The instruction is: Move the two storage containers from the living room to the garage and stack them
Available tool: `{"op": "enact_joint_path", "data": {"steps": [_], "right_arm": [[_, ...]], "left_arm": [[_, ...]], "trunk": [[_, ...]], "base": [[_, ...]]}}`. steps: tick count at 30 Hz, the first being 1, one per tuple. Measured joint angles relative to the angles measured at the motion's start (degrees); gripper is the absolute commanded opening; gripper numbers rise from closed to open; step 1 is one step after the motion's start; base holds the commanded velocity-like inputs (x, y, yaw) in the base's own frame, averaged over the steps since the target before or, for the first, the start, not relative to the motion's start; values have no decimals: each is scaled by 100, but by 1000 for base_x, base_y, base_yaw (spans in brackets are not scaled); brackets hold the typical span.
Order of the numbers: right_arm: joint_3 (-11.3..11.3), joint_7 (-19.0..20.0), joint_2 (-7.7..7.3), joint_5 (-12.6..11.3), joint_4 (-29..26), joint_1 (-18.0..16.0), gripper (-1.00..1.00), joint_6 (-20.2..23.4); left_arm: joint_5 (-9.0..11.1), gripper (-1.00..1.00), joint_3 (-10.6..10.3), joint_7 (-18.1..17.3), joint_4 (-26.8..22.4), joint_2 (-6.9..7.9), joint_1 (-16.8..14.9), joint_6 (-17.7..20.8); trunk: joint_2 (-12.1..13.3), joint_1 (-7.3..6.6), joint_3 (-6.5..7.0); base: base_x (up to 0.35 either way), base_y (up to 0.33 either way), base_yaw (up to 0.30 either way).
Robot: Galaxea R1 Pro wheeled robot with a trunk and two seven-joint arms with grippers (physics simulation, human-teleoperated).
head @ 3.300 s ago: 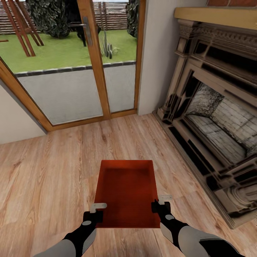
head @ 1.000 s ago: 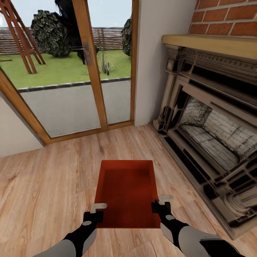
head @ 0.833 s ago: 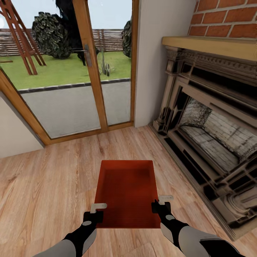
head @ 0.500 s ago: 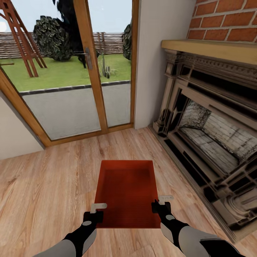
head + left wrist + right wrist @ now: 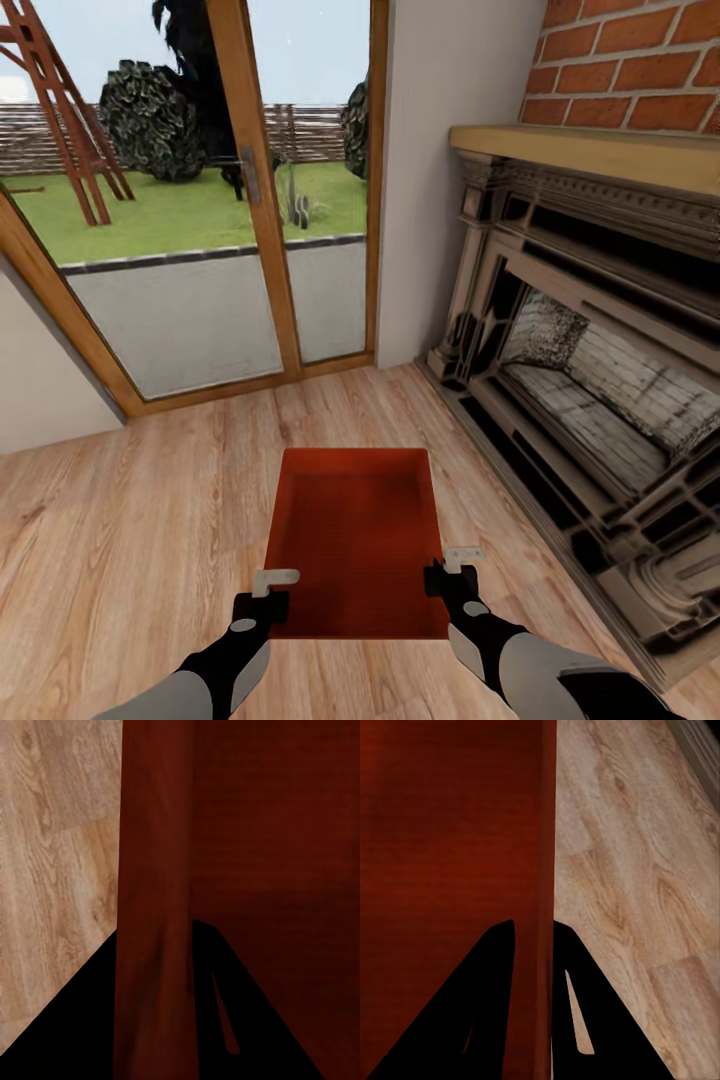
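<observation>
With both the left gripper [image 5: 272, 588] and right gripper [image 5: 448, 566] pinching the container's [image 5: 355, 535] side walls beside the fireplace [image 5: 590, 400], any turn risks clipping the hearth and loosening the hold.

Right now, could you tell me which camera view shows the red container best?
The head view: the container shows whole, open top and all four walls, held between both grippers. The left wrist view gives only one wall close up; the right wrist view likewise shows one wall edge.
</observation>
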Motion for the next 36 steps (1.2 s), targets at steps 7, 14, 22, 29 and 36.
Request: {"op": "enact_joint_path", "data": {"steps": [7,14,22,29,36], "right_arm": [[-21,13,-6,18,-2,0,-100,10],[-78,36,-19,80,-5,0,-100,19],[-83,49,-21,62,-4,1,-100,19],[-66,48,-19,39,-2,1,-100,13],[-60,53,-22,29,-2,2,-100,11]], "left_arm": [[10,-100,-2,-4,3,-2,0,0],[17,-100,1,-12,7,-6,1,0],[14,-100,5,-19,7,-6,1,0],[8,-100,6,-22,5,-4,0,0],[6,-100,5,-18,5,-7,0,-1]], "trunk": [[0,0,62],[0,0,124],[0,0,195],[0,0,255],[0,0,315]], "base": [[0,0,0],[0,0,0],[0,0,0],[0,0,0],[0,0,0]]}}
